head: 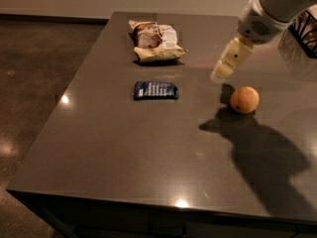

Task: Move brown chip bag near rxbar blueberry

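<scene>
The brown chip bag [155, 41] lies crinkled at the far middle of the dark table [124, 152], tan edges with a brown and white middle. The rxbar blueberry [155, 89], a small navy bar, lies flat a short way in front of the bag. My gripper [221, 73] hangs from the white arm at the upper right, above the table, to the right of both the bag and the bar and apart from them. It holds nothing that I can see.
An orange fruit [244, 99] sits on the table just below and right of the gripper. A dark wire basket [304, 31] stands at the far right edge. The table's left edge drops to a concrete floor [34, 73].
</scene>
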{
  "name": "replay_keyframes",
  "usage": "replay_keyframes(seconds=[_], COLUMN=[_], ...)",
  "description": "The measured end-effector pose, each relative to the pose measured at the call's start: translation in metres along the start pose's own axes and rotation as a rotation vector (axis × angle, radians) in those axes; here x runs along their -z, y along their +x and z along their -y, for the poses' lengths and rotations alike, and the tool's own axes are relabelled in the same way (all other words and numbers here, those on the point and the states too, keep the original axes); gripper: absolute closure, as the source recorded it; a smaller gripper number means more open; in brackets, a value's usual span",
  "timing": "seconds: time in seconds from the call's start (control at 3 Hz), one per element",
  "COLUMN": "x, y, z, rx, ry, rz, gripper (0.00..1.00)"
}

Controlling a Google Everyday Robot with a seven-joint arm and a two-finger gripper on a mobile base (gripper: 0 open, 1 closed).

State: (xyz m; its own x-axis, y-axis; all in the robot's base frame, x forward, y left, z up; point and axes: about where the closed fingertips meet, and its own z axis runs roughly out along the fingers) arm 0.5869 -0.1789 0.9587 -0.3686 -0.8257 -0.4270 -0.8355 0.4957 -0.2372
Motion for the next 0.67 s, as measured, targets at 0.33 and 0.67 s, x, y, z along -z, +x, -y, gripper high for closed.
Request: replay_keyframes(seconds=[0.33,0.67], x=[-0.042,-0.085], y=[-0.034,-0.053], z=[0.032,0.065], rx=[-0.083,-0.171], ry=[0.027,0.078], rz=[0.043,0.043], gripper=[0.00,0.00])
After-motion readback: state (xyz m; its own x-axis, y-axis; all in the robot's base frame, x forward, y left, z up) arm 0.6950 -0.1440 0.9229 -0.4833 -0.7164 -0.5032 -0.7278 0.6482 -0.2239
